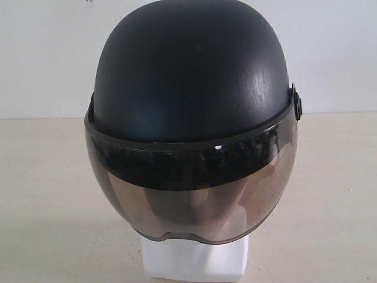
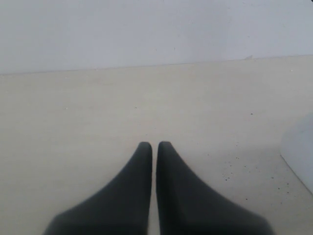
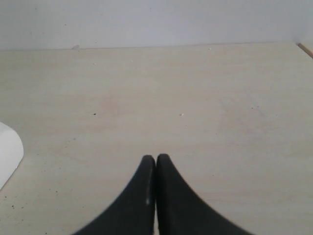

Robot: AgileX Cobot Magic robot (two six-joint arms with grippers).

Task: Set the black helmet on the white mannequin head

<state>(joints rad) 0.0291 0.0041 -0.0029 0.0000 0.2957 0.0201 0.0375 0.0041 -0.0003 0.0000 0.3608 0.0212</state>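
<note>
The black helmet (image 1: 191,76) sits on the white mannequin head, filling the middle of the exterior view. Its smoky visor (image 1: 194,194) hangs down over the face, so only the head's white neck base (image 1: 194,259) shows beneath it. No gripper appears in the exterior view. My left gripper (image 2: 154,145) is shut with nothing between its fingers, low over the bare table; a white edge of the neck base (image 2: 299,156) shows off to one side. My right gripper (image 3: 155,157) is shut and empty too, with a white corner of the base (image 3: 9,154) at its view's edge.
A pale wooden table (image 1: 47,200) carries the head, with a plain white wall (image 1: 47,53) behind it. The table's far corner (image 3: 304,48) shows in the right wrist view. Small dark specks (image 2: 230,171) dot the table near the left gripper.
</note>
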